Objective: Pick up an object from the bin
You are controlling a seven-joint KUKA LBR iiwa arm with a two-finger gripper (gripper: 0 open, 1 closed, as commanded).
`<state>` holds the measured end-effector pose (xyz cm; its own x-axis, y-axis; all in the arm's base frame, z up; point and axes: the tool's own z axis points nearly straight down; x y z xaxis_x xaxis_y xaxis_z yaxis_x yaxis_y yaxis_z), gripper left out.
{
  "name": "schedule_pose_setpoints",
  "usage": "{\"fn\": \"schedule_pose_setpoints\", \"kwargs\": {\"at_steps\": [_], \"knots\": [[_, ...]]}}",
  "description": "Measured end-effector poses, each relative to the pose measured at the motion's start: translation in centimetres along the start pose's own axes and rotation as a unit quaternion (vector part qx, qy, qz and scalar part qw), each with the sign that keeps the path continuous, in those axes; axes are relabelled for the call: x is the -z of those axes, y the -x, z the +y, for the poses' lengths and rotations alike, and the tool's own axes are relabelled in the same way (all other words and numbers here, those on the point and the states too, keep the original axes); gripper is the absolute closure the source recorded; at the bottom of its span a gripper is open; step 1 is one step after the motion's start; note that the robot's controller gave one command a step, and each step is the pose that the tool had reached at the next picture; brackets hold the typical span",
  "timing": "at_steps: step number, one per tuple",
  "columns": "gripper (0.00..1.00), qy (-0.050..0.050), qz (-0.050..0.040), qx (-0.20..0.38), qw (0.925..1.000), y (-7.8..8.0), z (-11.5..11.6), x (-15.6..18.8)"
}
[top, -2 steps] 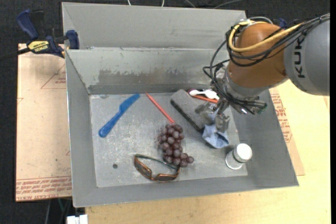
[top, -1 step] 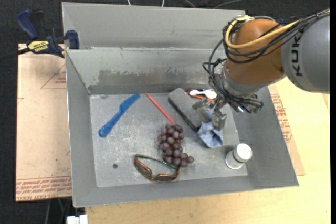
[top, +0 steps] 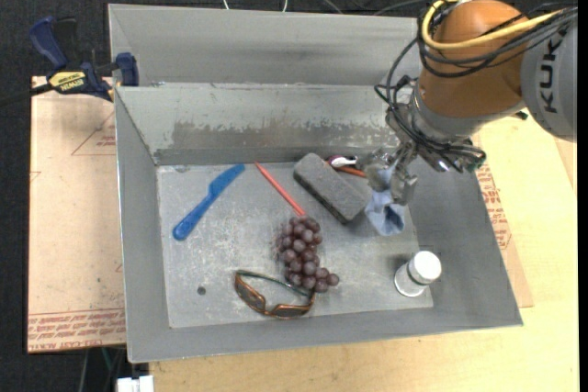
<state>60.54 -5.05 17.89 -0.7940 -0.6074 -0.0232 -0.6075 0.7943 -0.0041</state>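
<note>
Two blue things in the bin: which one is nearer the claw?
The small pale-blue piece right by the claw, beside the grey block. The long blue comb lies far off at the left.

We recorded a grey bin [top: 276,119] with a blue comb [top: 207,200], a red stick [top: 278,188], a dark grey block [top: 328,188], purple grapes [top: 303,254], brown sunglasses [top: 271,296], a white-capped jar [top: 418,274], a pale blue piece [top: 388,218] and an orange wrist cover [top: 473,60].

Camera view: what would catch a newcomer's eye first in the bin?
The arm's orange cover looms over the right side of the bin, with the gripper low above a small pale-blue thing. Mid-bin, a bunch of purple grapes stands out, brown sunglasses just in front and a dark grey block behind it.
</note>
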Motion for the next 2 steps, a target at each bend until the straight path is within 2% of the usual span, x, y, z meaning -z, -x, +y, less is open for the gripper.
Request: {"fn": "schedule_pose_setpoints", "kwargs": {"at_steps": [1,2], "knots": [[1.0,-0.006,-0.0046,0.027,0.9996,-0.3,-0.3,-0.3],[1.0,-0.008,-0.0063,0.118,0.9929,1.3,-4.1,-7.2]]}}
